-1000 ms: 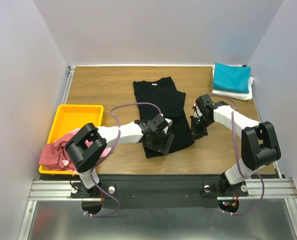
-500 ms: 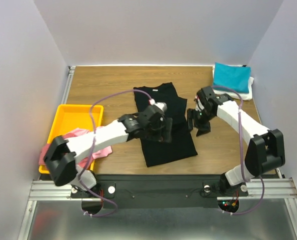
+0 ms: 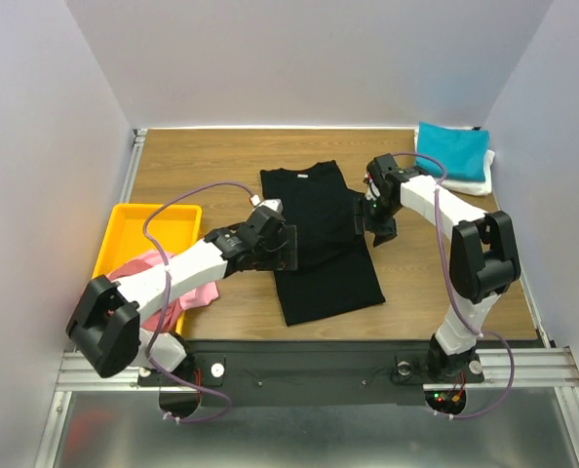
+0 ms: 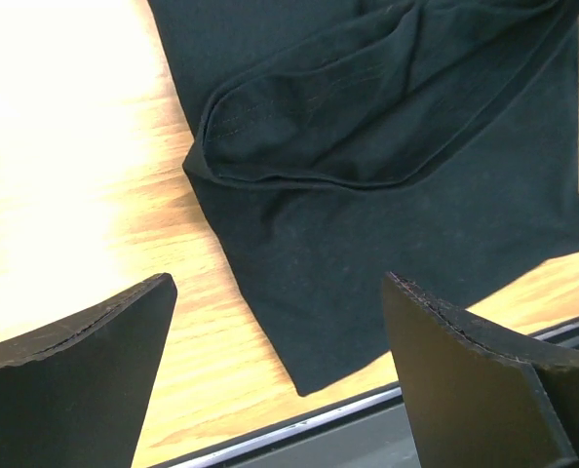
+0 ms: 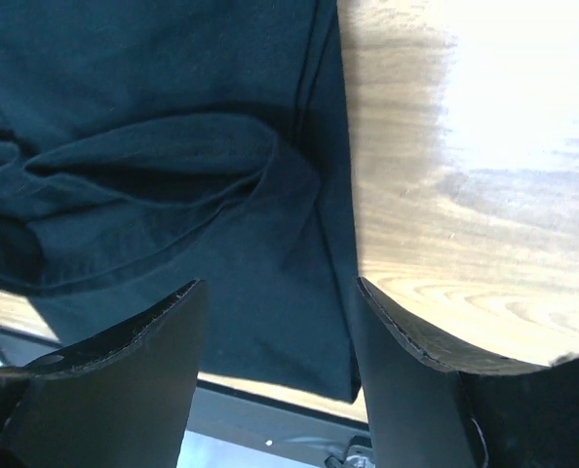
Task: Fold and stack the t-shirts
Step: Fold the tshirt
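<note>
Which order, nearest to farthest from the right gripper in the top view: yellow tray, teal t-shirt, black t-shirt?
1. black t-shirt, mid-table, its right edge under the right gripper.
2. teal t-shirt, far right corner.
3. yellow tray, left edge.

Both arms outstretched; left tool (image 4: 278,288), right tool (image 5: 280,286) agape, empty.

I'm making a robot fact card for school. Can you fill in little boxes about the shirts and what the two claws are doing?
black t-shirt: lying flat in the middle of the table, sleeves folded in
teal t-shirt: folded, on top of the white t-shirt, far right corner
pink t-shirt: crumpled, spilling over the right edge of the yellow tray
left gripper: open, empty, above the black t-shirt's left edge
right gripper: open, empty, above its right edge
</note>
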Controlling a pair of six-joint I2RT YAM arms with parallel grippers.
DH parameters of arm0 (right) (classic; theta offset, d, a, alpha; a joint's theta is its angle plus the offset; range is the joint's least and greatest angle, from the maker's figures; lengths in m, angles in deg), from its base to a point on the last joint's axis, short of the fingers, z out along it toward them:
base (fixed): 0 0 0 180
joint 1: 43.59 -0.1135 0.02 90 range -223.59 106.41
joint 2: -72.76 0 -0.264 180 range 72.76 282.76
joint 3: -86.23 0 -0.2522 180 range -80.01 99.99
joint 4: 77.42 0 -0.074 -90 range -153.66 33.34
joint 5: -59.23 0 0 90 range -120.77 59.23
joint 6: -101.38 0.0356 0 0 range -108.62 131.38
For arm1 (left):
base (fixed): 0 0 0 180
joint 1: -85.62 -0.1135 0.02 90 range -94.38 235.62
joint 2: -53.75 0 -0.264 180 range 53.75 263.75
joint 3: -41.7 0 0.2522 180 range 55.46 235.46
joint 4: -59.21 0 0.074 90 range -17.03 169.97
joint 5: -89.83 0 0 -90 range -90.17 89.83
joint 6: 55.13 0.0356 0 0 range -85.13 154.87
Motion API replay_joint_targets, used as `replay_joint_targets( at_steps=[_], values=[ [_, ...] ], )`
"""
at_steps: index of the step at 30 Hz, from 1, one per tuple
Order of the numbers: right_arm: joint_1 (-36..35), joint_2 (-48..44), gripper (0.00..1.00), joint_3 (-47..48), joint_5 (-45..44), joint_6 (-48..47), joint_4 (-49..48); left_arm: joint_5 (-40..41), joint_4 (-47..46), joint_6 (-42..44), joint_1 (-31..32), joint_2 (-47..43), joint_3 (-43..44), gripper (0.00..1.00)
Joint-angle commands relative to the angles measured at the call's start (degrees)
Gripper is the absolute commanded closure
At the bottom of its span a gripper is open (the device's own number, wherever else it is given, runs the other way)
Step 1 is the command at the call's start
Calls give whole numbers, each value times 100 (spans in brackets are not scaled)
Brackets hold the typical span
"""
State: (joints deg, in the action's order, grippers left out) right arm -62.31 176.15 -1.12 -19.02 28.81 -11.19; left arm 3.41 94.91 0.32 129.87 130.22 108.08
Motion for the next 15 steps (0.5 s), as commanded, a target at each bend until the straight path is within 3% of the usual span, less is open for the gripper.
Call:
replay_joint_targets(
  at_steps=[1, 15],
  values=[
    [44, 49, 34, 100, -182, -178, -281, -50, -216, 194, 22, 236, -15, 2],
    [44, 603, 35, 346, -41, -240, -545, -59, -286, 255, 22, 1186, 134, 2]
  ],
)
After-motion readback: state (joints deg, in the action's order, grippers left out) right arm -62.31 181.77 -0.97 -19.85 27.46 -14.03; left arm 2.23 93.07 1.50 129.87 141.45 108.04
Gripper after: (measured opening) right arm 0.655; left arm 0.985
